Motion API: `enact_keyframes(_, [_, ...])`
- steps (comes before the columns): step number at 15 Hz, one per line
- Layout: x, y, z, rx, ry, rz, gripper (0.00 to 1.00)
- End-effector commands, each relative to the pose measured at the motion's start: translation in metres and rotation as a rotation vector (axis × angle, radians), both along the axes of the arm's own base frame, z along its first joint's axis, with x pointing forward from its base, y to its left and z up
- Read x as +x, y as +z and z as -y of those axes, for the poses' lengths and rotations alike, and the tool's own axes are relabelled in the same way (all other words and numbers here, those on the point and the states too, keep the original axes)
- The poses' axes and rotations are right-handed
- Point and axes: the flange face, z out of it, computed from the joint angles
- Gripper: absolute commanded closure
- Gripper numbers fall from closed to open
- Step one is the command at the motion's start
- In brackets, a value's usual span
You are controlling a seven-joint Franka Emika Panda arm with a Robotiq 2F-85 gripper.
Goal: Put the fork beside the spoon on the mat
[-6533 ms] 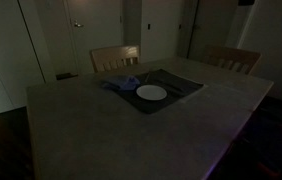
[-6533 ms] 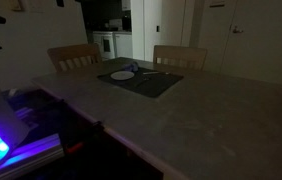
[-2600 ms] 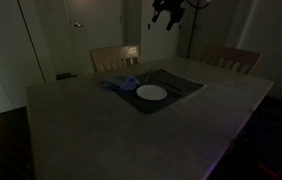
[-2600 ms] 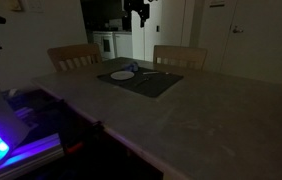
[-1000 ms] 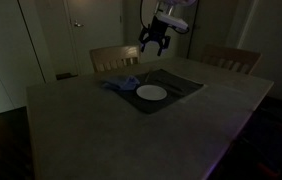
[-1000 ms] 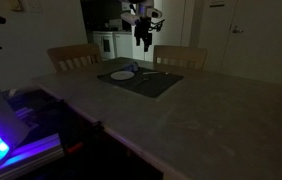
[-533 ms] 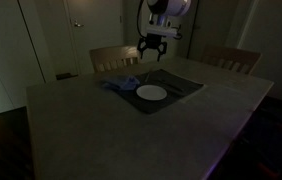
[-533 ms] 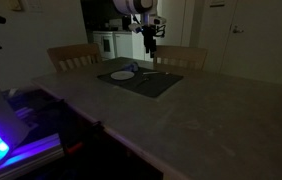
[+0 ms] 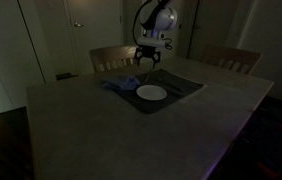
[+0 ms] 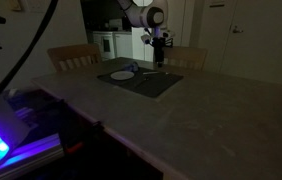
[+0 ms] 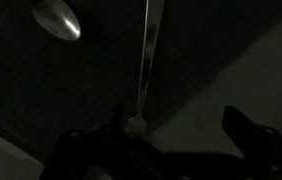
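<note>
Gripper point(image 11: 171, 128) is released. In the wrist view the fingers point(image 11: 249, 128) stand wide apart with nothing clamped between them. They are only dark silhouettes, cut off by the bottom edge.

The fork point(image 11: 145, 60) is on the mat point(image 11: 41, 80). It shows as a slim straight shaft running from the top edge down to a point between the jaws. Its near end widens slightly right by the left-side finger, but the tines can't be resolved. I can't tell if there is contact or a gap there.

The spoon point(image 11: 58, 18) shows only its shiny bowl at the upper left, apart from the fork shaft. Its handle isn't traceable in the dark.

The mat reads as dark textured fabric. The paler strip on the right is bare table point(image 11: 266, 60).

In both exterior views the gripper point(image 9: 146, 60) point(image 10: 161, 48) hangs low over the far part of the mat point(image 9: 181, 85) point(image 10: 151, 85), with the arm reaching up behind it. The height over the mat is not readable from these angles.

The white plate point(image 9: 151, 92) point(image 10: 123, 74) sits on the mat, apart from the gripper. The blue cloth point(image 9: 119, 84) lies rumpled at the mat's edge, just beside the plate.

Fork and spoon can be made out only as slim pale shapes in the exterior views, which are dark and small.

Two wooden chairs point(image 9: 113, 58) point(image 9: 231, 58) stand behind the table point(image 9: 101, 130). Their lower parts are hidden by the tabletop.
</note>
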Motion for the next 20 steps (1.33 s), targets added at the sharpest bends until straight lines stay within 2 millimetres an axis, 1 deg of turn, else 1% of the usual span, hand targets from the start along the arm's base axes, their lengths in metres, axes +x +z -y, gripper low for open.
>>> enact_keyframes(1, [0.016,-0.012,0.011,0.012,-0.068,-0.063,0.0])
enact_keyframes(4, [0.02,-0.025,0.012,0.022,-0.101,-0.107,0.0])
enact_keyframes(7, [0.022,-0.033,0.016,0.024,-0.137,-0.126,0.0])
enact_keyframes(11, [0.024,-0.04,0.026,0.04,-0.176,-0.139,0.0])
enact_keyframes(14, [0.024,-0.042,0.031,0.041,-0.187,-0.148,0.01])
enact_keyframes(15, [0.024,-0.042,0.032,0.041,-0.19,-0.152,0.08])
enact_keyframes(17, [0.023,-0.044,0.033,0.04,-0.19,-0.162,0.16])
enact_keyframes(19, [0.021,-0.044,0.033,0.035,-0.188,-0.171,0.32])
enact_keyframes(20, [0.021,-0.045,0.033,0.035,-0.187,-0.175,0.42])
